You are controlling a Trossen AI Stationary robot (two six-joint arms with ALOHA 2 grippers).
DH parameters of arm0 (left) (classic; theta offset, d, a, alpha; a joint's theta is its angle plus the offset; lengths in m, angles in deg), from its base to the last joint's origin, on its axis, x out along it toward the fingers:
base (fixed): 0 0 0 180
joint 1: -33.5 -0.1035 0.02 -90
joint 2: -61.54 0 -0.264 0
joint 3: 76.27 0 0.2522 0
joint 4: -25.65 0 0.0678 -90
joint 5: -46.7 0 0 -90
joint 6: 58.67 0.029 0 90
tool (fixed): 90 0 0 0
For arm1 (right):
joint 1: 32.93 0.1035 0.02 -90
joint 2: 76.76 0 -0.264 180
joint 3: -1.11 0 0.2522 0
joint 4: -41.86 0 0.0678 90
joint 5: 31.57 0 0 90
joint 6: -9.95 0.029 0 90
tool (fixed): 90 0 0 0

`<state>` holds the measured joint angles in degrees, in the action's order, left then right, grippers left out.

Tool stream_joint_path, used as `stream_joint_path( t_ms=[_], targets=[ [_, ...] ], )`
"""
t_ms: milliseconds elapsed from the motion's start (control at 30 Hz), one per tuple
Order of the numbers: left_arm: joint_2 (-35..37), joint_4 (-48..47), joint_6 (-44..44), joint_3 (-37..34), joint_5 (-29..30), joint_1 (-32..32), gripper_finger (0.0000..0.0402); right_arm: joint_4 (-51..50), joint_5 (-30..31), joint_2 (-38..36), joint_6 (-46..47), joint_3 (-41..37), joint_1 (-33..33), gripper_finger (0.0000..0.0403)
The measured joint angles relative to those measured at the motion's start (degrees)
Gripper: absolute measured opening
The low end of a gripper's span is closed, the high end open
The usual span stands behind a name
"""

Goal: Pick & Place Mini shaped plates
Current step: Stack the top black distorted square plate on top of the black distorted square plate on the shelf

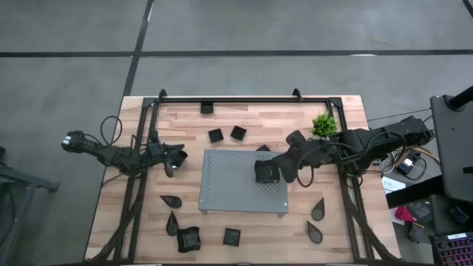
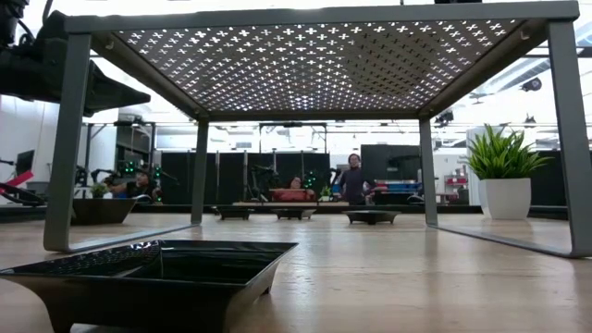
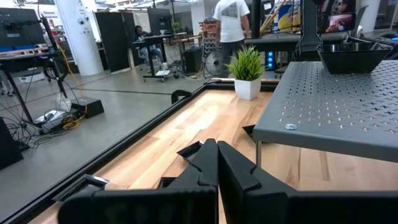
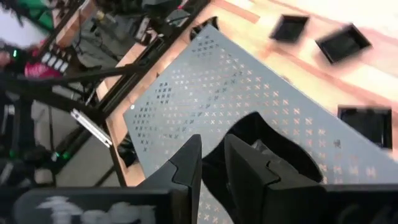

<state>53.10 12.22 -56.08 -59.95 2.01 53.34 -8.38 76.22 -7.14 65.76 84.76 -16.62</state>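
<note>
Small black mini plates lie about the wooden table: squares beyond the grey perforated board, teardrops at either side, and a wavy-edged one at the near edge. One more mini plate sits on the board's right part, with my right gripper slightly open at it from the right. My left gripper hangs shut left of the board, touching nothing. In the left wrist view its fingers meet, and the plate on the board shows far off. My right gripper is empty, just over the mini plate, with the fingers close together and slanting down from the table's right side. The fingers hide part of the plate. The plate's bottom rests level on the grey board.
A green potted plant stands by the board's far right corner, close to my right arm. A black frame runs along the table's far edge and sides. The board stands raised on legs, with a plate near it. People are in the room behind.
</note>
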Motion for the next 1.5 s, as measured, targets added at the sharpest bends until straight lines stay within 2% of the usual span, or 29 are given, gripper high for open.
stream_joint_path(
  t_ms=[100,267,500,633,700,967,1267,1500],
  targets=[
    [0.00,-0.02,0.02,0.00,0.01,0.00,0.0000,0.88,0.08,-0.23,-3.55,0.00,0.81,0.0057],
    [0.00,-0.01,0.00,0.00,0.00,0.00,0.0000,3.27,0.83,-0.55,-13.37,0.00,3.31,0.0013],
    [0.00,-0.02,0.00,0.00,-0.01,0.00,0.0000,13.32,4.67,-0.50,-31.29,-0.02,8.97,0.0008],
    [0.00,-0.02,0.02,0.00,0.01,0.00,0.0000,19.45,4.92,-0.52,-44.85,-0.02,12.94,0.0008],
    [0.00,-0.02,0.01,-0.01,0.01,0.01,0.0000,20.98,4.90,-0.52,-48.31,-0.02,14.64,0.0008],
    [0.00,-0.02,0.01,-0.01,0.01,0.00,0.0000,22.42,4.91,-0.66,-53.16,-1.07,18.72,0.0008],
    [0.00,-0.02,0.01,0.00,0.00,0.02,0.0000,29.77,4.85,-0.71,-56.00,-7.42,23.16,0.0008],
    [0.00,0.19,-1.24,-0.01,-0.17,0.01,0.0000,32.79,4.62,-6.87,-58.53,-14.19,24.88,0.0008]
  ],
)
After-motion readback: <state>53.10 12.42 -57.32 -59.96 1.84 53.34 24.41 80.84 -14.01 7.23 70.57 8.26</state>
